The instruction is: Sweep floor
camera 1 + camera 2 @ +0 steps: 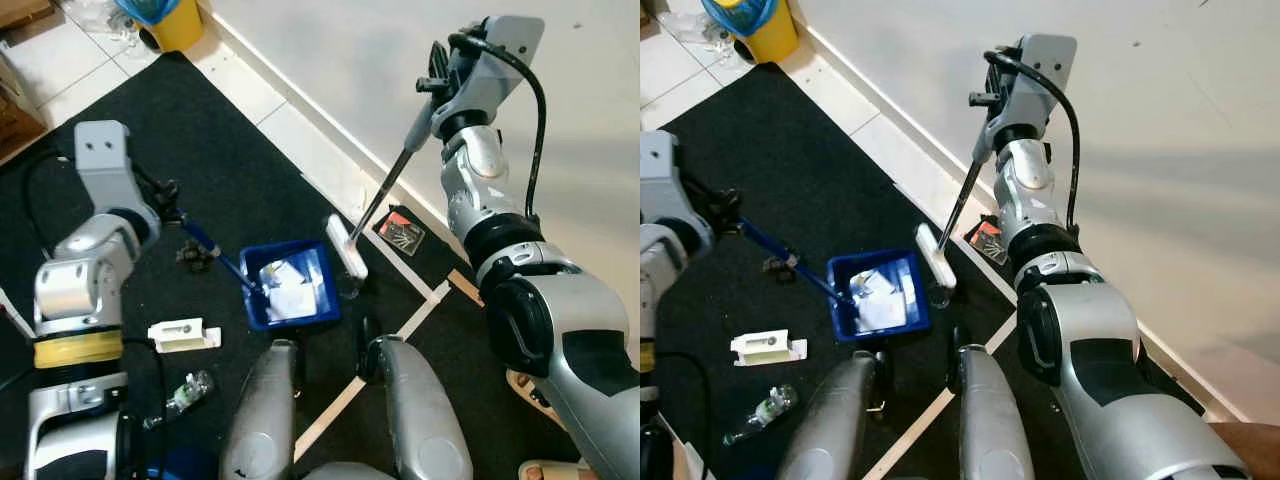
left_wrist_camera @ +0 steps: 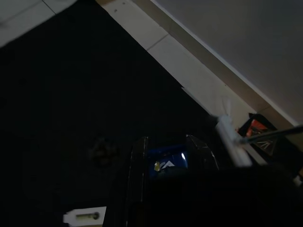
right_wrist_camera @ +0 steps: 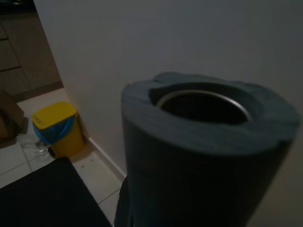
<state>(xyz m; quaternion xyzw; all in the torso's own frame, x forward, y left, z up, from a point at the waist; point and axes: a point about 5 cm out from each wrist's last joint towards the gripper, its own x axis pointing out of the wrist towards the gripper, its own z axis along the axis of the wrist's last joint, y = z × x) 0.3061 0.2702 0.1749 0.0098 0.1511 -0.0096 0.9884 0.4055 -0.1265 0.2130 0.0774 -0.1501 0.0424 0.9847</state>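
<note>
A blue dustpan (image 1: 290, 285) lies on the black mat (image 1: 230, 150) with white paper scraps inside it. Its long blue handle (image 1: 210, 245) runs up to my left gripper (image 1: 170, 205), which is shut on it; the left wrist view looks down its dark fingers (image 2: 138, 161) at the dustpan (image 2: 166, 163). A broom with a white head (image 1: 347, 247) stands just right of the pan, touching the floor. My right gripper (image 1: 437, 75) is shut on the top of the broom's grey foam handle (image 3: 203, 142), near the wall.
A small dark clump (image 1: 195, 255), a white box (image 1: 183, 335) and a plastic bottle (image 1: 185, 392) lie on the mat left of the pan. An orange-black packet (image 1: 403, 232) sits by the wall. A yellow bin (image 1: 170, 20) stands far back. My legs (image 1: 265, 410) are below.
</note>
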